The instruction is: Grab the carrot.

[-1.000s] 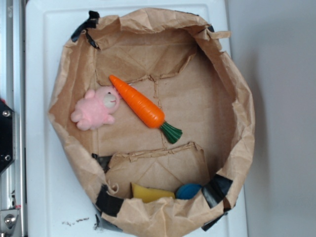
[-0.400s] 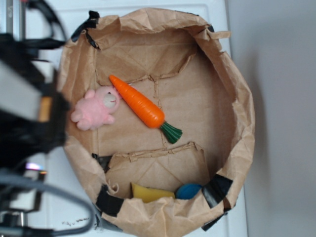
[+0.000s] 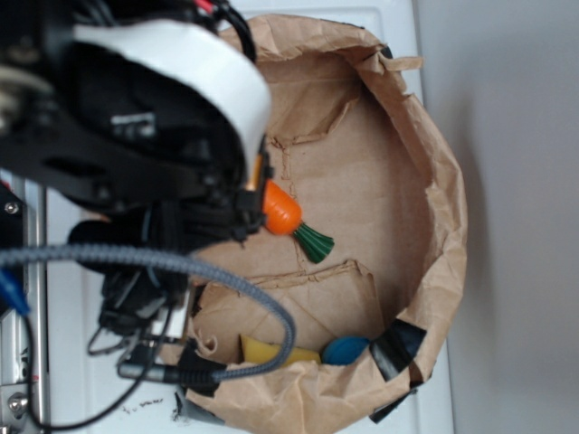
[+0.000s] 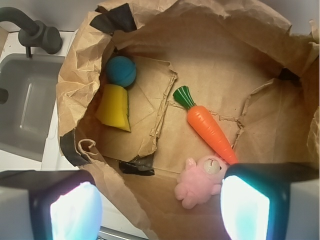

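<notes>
Approach stage: the gripper (image 4: 160, 207) hovers over the paper bag (image 4: 75, 75), fingers spread wide with nothing between them. The carrot (image 4: 210, 127) lies on the bag floor, tip against the pink bunny (image 4: 200, 182). Next, I'd say: descend and straddle it.

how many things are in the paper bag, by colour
orange: 1, the carrot
pink: 1, the plush bunny
blue: 1, the ball
yellow: 1, the wedge
total: 4

A toy kitchen: grey sink (image 4: 30, 107) and dark faucet (image 4: 30, 30).
</notes>
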### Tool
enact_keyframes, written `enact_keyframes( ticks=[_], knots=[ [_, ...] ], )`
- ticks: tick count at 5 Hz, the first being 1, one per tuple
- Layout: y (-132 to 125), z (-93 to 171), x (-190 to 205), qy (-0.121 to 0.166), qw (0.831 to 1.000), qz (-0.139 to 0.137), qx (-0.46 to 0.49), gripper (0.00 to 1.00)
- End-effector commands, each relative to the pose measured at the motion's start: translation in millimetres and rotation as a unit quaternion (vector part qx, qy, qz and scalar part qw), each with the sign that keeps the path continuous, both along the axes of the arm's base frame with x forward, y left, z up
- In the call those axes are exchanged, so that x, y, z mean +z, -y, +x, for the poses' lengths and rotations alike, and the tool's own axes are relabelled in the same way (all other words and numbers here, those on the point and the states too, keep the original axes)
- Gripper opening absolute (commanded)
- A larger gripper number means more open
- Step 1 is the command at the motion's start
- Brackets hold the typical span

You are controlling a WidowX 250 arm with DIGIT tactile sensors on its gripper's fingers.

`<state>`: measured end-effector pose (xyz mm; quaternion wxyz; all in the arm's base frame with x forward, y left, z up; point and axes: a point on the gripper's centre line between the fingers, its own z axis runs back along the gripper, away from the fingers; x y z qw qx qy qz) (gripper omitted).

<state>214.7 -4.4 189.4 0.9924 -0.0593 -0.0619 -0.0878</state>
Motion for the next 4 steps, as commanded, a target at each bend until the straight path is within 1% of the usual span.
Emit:
enact_keyframes(
  ticks=[1, 2, 3, 4],
  knots=[
    [-3.7, 4.6, 13.3, 0.024, 1.000, 0.002, 0.008, 1.00],
    [-4.1, 14.2, -31.1, 0.083, 0.996, 0.013, 0.006, 1.00],
    [-12.5, 30.9, -54.2, 0.086, 0.996, 0.014, -0.010, 1.00],
    [-24.2, 52.9, -81.6, 0.061, 0.997, 0.045, 0.005, 1.00]
  ],
)
